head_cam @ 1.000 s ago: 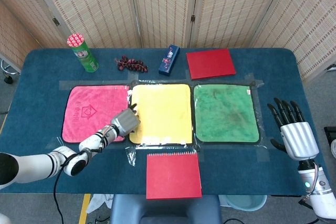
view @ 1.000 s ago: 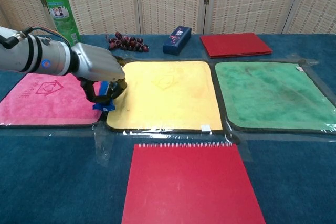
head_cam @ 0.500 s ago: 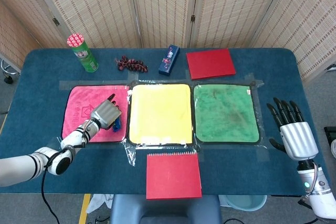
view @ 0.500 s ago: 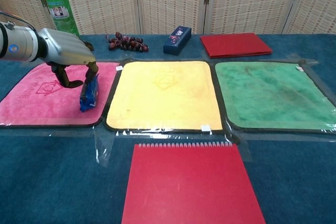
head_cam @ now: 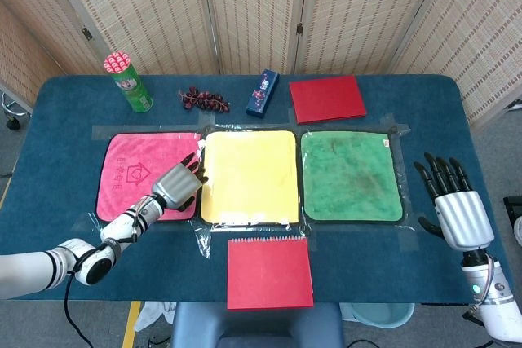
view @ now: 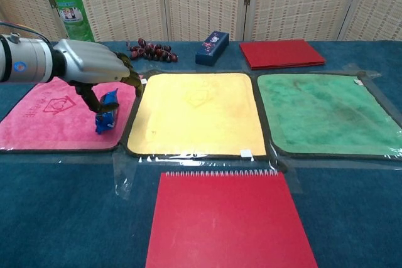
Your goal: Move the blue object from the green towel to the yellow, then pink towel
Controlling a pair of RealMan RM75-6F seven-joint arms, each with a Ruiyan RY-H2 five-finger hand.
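Observation:
The small blue object [view: 107, 116] stands on the right part of the pink towel [view: 44, 117], close to the edge of the yellow towel [view: 198, 111]. My left hand [view: 94, 68] hovers just above it with fingers spread; its thumb hangs down beside the object and nothing is gripped. In the head view my left hand [head_cam: 178, 185] covers the object, over the right edge of the pink towel [head_cam: 130, 173]. The green towel [head_cam: 351, 173] is bare. My right hand [head_cam: 457, 211] is open, with fingers apart, at the table's right edge.
A green can [head_cam: 128, 81], grapes [head_cam: 204, 99], a blue box [head_cam: 263, 92] and a red notebook [head_cam: 326, 98] line the far side. A red spiral notebook [head_cam: 269, 272] lies at the front, below the yellow towel [head_cam: 249, 173].
My left hand carried the blue object from the yellow towel's left edge onto the pink towel, then let go, spread its fingers and shifted slightly right. The right hand has not moved.

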